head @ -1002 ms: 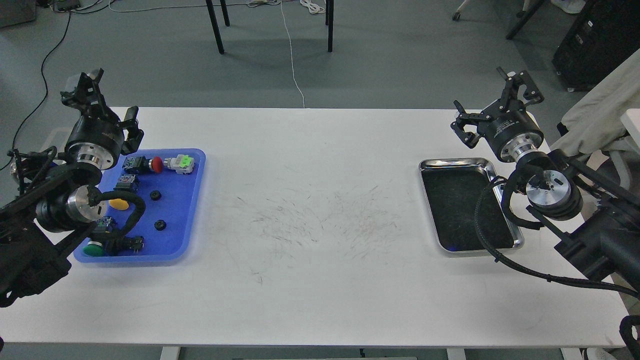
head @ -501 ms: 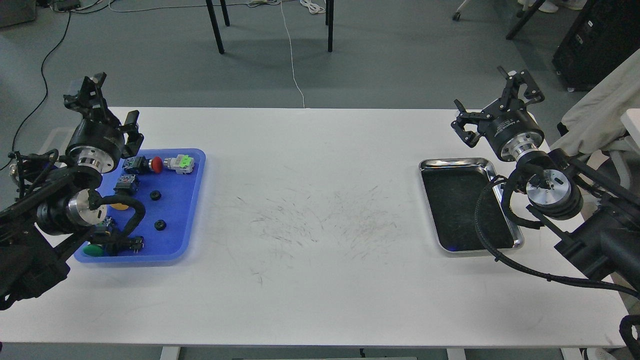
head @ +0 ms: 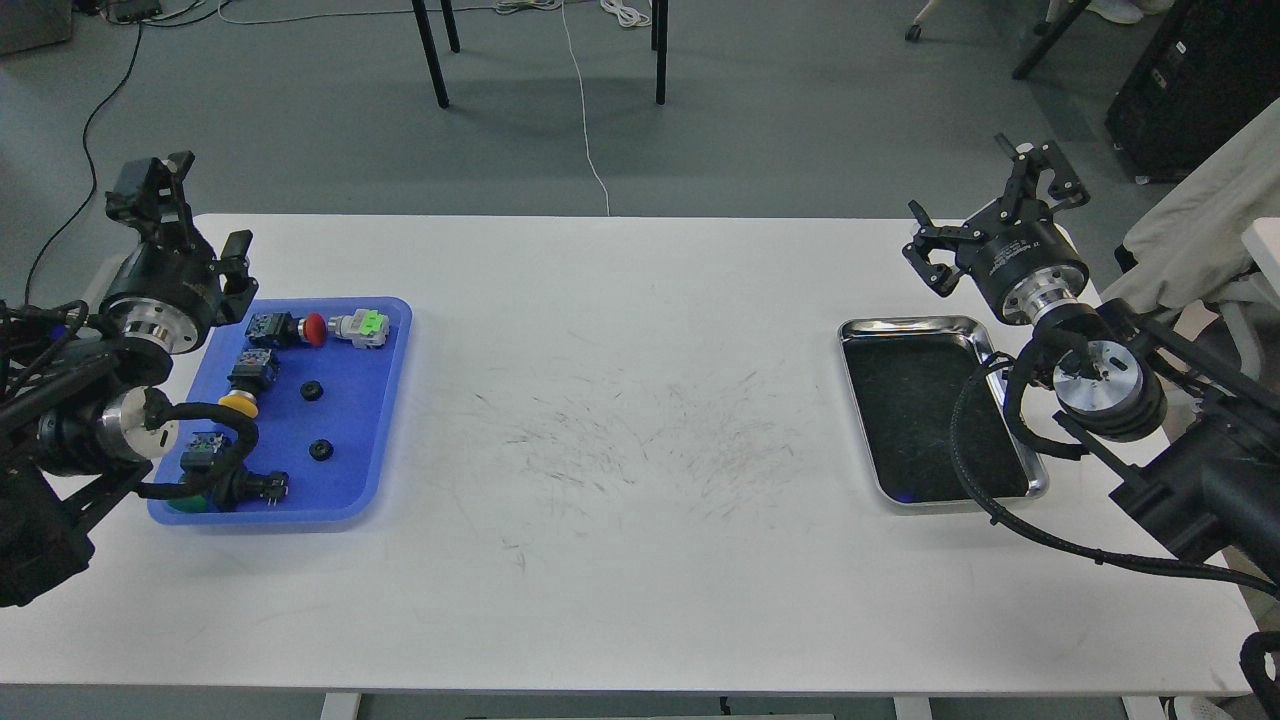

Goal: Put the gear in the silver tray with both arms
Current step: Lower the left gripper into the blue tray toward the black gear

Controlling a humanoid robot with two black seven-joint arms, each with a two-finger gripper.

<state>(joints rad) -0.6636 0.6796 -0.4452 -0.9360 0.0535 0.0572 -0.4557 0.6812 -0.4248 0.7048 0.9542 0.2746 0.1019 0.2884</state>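
Note:
Two small black gears lie in the blue tray [head: 370,430] at the left, one [head: 311,390] farther back and one [head: 320,450] nearer. The silver tray [head: 905,327] lies at the right, with a dark, empty bottom. My left gripper [head: 190,220] is open and empty above the table's back left corner, behind the blue tray. My right gripper [head: 985,215] is open and empty, behind the silver tray's far right corner.
The blue tray also holds push-button switches: a red one [head: 313,329], a green-and-white one [head: 365,327], a yellow one [head: 238,404] and a green one [head: 185,500]. The white table [head: 640,450] is scuffed in the middle. Chair legs [head: 432,55] stand on the floor behind it.
My left arm has moved slightly to the left, uncovering more of the yellow button. The right arm has not moved.

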